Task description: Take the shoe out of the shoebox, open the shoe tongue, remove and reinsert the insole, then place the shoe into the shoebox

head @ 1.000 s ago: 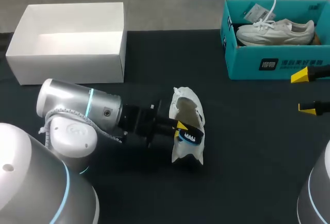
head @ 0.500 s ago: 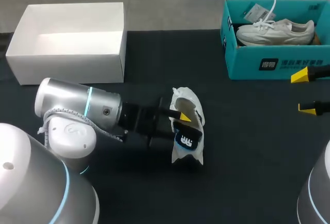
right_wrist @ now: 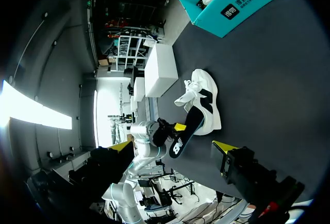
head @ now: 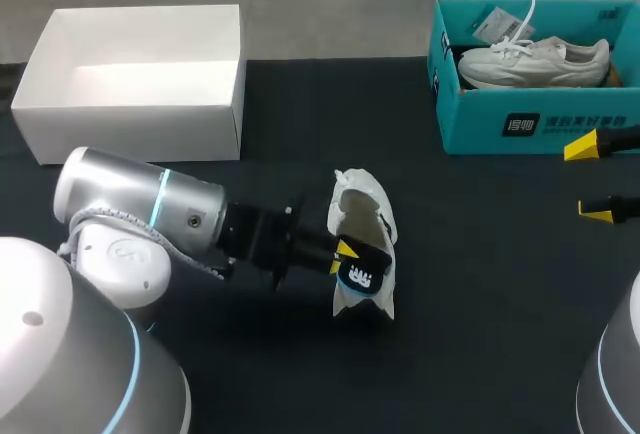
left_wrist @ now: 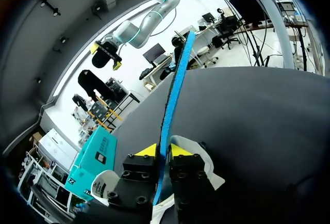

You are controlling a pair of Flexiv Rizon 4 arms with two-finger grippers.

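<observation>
Head view has the white shoe (head: 365,204) lying near the table's centre. The left gripper (head: 343,252) sits at its 8 o'clock, fingers closed edge-on upon the dark insole (head: 364,274), which looks partly out of the shoe's mouth. Left wrist view shows only a thin pinch, so the insole may slip, buckle, or drag the unheld shoe along. The right gripper (head: 590,179), at 3 o'clock, hangs spread wide, holding nothing.

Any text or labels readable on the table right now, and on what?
On the teal shoebox, front wall: a dark label, too blurred to read.
On the insole: white print, too small to read.
On the hang tag in that box: unreadable.
Nothing can be quoted.
</observation>
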